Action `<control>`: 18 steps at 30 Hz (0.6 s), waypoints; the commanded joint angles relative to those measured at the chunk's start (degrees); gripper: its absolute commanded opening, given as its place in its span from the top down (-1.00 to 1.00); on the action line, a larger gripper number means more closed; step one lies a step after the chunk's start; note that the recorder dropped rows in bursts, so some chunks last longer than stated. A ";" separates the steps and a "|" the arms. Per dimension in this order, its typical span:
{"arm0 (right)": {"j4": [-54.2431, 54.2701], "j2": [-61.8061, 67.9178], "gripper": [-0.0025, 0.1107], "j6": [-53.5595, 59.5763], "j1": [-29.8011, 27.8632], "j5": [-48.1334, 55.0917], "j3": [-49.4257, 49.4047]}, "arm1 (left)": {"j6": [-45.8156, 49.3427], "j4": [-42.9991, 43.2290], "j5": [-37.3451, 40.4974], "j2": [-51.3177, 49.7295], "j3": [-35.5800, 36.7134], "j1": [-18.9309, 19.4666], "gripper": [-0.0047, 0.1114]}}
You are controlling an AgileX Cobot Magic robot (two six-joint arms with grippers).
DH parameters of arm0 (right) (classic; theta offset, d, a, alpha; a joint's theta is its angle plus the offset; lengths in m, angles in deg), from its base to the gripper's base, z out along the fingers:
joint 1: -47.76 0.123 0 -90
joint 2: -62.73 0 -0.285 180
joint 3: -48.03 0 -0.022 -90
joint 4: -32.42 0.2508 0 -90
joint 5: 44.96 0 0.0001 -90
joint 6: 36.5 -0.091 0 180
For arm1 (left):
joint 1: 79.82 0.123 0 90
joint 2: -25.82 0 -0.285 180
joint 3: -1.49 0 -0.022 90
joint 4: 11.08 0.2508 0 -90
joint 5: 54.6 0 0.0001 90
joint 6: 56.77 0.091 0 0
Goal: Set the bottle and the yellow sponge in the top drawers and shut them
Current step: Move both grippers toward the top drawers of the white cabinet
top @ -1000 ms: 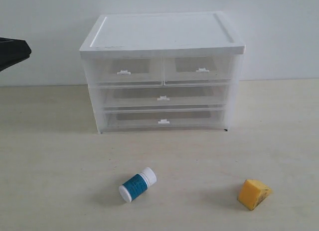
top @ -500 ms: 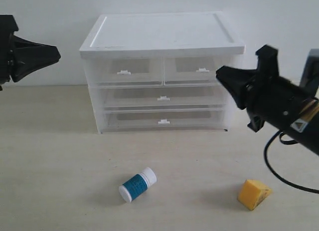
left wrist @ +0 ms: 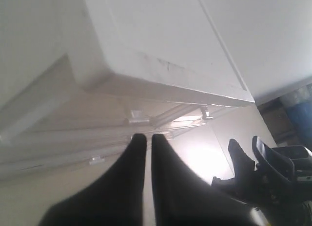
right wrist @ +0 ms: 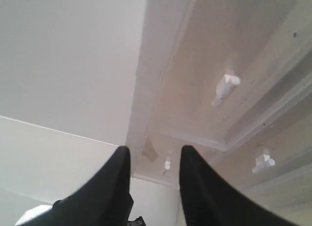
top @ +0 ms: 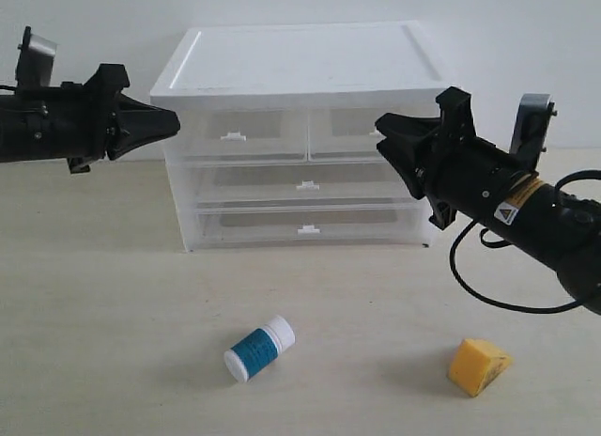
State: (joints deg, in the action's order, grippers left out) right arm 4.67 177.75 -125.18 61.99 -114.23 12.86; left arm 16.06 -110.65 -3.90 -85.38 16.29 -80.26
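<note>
Top drawers point(top: 240, 135) are both sitting shut in the unit point(top: 300, 65). Bottle point(top: 259, 349) is lying on its side on the bench point(top: 94, 295) in front of the unit, and the sponge point(top: 479, 365) is in front of its right corner. Left hand point(top: 169, 123) is hovering pinched shut and empty by the unit's left edge. Right hand point(top: 385, 140) is hanging parted at the right drawer. Guessing the bottle's light, slick and rolly, so pinch across the label. Sponge looks squishy, so grip its flat faces gently.
</note>
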 commanded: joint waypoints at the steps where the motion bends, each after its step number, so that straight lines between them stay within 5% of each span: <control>1: 0.89 -0.52 0.31 1.19 0.00 -0.69 0.56 | 0.00 -0.37 1.58 -1.86 -1.90 -0.27 0.85; 8: -0.08 -0.52 0.31 1.10 0.00 2.32 3.56 | 0.00 -0.37 1.38 -5.11 -4.08 -0.27 0.83; 13: 0.57 -0.52 0.31 -1.12 0.00 8.46 4.34 | 0.00 -0.37 1.38 -6.58 -6.06 -0.27 0.35; 18: 2.08 -0.52 0.31 -1.67 0.00 9.45 4.34 | -0.40 -0.37 1.38 -7.06 -6.98 -0.27 0.21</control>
State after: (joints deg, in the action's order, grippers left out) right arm 5.79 177.75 -126.65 61.99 -105.61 16.95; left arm 15.96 -110.65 -3.07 -91.91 10.16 -80.37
